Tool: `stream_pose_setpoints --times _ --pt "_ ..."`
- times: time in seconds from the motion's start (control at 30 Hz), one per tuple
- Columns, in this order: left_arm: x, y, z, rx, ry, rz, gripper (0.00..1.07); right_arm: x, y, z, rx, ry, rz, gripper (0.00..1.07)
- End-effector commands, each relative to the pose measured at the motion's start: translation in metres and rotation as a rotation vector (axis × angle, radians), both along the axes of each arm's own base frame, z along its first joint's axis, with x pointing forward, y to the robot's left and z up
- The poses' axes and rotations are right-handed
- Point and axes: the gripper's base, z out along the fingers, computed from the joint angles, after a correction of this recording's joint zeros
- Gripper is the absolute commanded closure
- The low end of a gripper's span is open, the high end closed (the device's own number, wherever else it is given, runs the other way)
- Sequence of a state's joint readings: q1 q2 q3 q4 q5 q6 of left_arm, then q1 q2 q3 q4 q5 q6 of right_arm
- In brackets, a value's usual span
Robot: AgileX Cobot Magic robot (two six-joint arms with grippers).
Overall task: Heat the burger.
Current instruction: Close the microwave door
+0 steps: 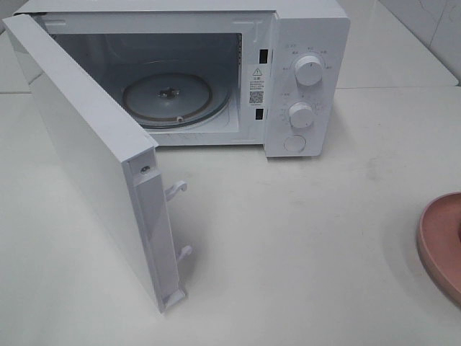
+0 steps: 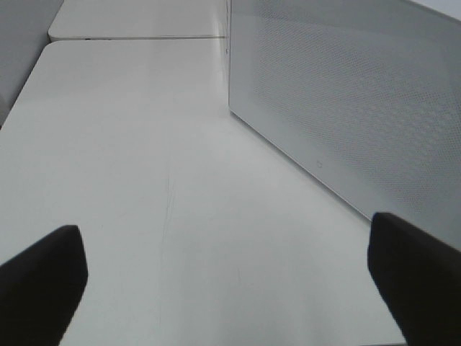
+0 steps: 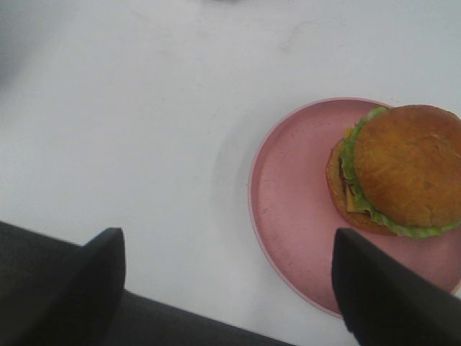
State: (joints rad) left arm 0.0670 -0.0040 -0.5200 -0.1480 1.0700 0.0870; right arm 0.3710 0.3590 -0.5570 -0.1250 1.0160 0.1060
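Observation:
The burger (image 3: 403,169), with a golden-brown bun and green lettuce, sits on a pink plate (image 3: 295,209) in the right wrist view. My right gripper (image 3: 230,288) is open and empty above the table, beside the plate. In the high view only the plate's edge (image 1: 439,245) shows at the right; the burger is out of view there. The white microwave (image 1: 302,79) stands at the back with its door (image 1: 94,166) swung open and its glass turntable (image 1: 169,101) bare. My left gripper (image 2: 230,281) is open and empty next to the door's outer face (image 2: 346,108).
The white table (image 1: 302,238) spreads in front of the microwave. The open door juts toward the front left. Two knobs (image 1: 308,71) and a button sit on the microwave's right panel. Neither arm shows in the high view.

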Motion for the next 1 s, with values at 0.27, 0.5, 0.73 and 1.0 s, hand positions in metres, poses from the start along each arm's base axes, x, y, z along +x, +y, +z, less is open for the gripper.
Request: stream_pose_setpoints --times 0.27,0.5,0.73,1.0 --pt "-0.001 0.000 -0.001 -0.008 -0.007 0.004 0.09 -0.032 -0.013 -0.009 0.058 -0.184 -0.140 0.31" --pt "-0.001 0.000 -0.001 -0.008 -0.007 0.004 0.09 -0.053 -0.014 -0.010 0.080 -0.319 -0.166 0.31" --pt "-0.001 0.000 -0.001 -0.008 -0.007 0.004 0.09 -0.056 -0.014 -0.010 0.083 -0.335 -0.163 0.31" --pt "-0.001 0.000 -0.001 -0.008 -0.007 0.004 0.09 -0.056 -0.014 -0.010 0.083 -0.335 -0.163 0.31"
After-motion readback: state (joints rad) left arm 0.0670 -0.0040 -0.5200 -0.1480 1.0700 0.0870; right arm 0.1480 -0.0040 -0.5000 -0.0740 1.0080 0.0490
